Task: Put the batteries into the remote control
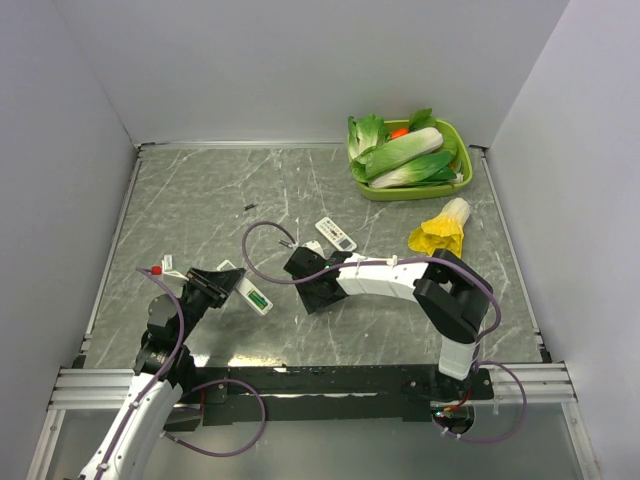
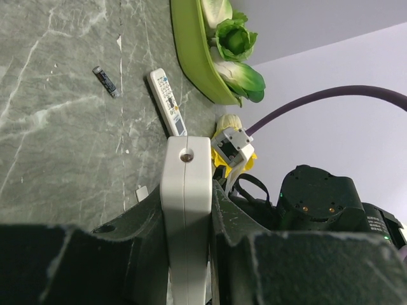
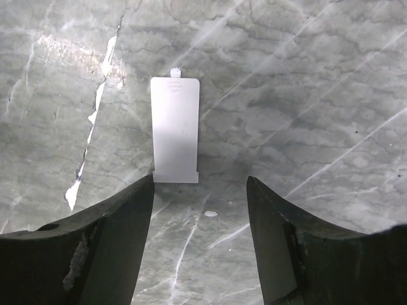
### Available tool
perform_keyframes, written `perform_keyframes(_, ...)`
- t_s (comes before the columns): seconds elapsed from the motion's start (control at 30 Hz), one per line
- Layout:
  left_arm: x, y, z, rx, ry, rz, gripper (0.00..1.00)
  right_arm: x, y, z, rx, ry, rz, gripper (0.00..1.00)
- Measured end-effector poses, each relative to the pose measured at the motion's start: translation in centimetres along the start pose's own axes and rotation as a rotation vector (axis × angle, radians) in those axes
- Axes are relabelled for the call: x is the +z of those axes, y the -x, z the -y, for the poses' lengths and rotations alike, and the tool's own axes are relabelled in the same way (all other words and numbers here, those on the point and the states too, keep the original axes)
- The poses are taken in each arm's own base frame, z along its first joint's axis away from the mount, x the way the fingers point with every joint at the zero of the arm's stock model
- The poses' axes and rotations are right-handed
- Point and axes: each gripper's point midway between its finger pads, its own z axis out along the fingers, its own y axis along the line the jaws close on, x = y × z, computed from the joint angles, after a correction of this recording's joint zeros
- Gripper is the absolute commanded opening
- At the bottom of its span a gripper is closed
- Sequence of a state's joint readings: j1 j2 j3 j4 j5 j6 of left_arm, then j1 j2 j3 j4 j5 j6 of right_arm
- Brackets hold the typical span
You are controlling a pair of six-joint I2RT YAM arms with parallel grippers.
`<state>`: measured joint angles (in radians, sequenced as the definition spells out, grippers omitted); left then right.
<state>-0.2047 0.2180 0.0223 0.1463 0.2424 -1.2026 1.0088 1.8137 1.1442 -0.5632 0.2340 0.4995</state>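
Holding the remote control [image 2: 186, 171] edgewise, left gripper [image 2: 186, 219] clamped on its front and back; right gripper [image 3: 200, 190] spread wide above the table [image 1: 200, 190].

Items, left to right: the left gripper and the remote control, raised near the front-left of the table, the remote's back open and facing up, with the green of the batteries [image 1: 256, 298] showing inside, number not clear; a small dark stick [image 1: 248, 207] lying farther back; a flat white cover [image 3: 175, 130] lying on the table just ahead of the right gripper's parted fingers, not touched by them; a second remote [image 1: 336, 234] with coloured buttons; a yellow-leafed vegetable [image 1: 440, 232]; a green tray [image 1: 462, 183] of leafy vegetables at the back right.
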Motion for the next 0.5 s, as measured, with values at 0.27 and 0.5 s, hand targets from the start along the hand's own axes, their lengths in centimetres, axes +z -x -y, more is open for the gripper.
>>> perform_keyframes(0.27, -0.01, -0.01, 0.06, -0.012, 0.000, -0.001, 0.02, -0.06, -0.19, -0.52, -0.010, 0.043, -0.013, 0.59)
perform_keyframes(0.5, -0.01, -0.05, 0.17, -0.013, -0.005, -0.003, 0.02, -0.13, -0.39, -0.99, -0.013, 0.052, -0.024, 0.55)
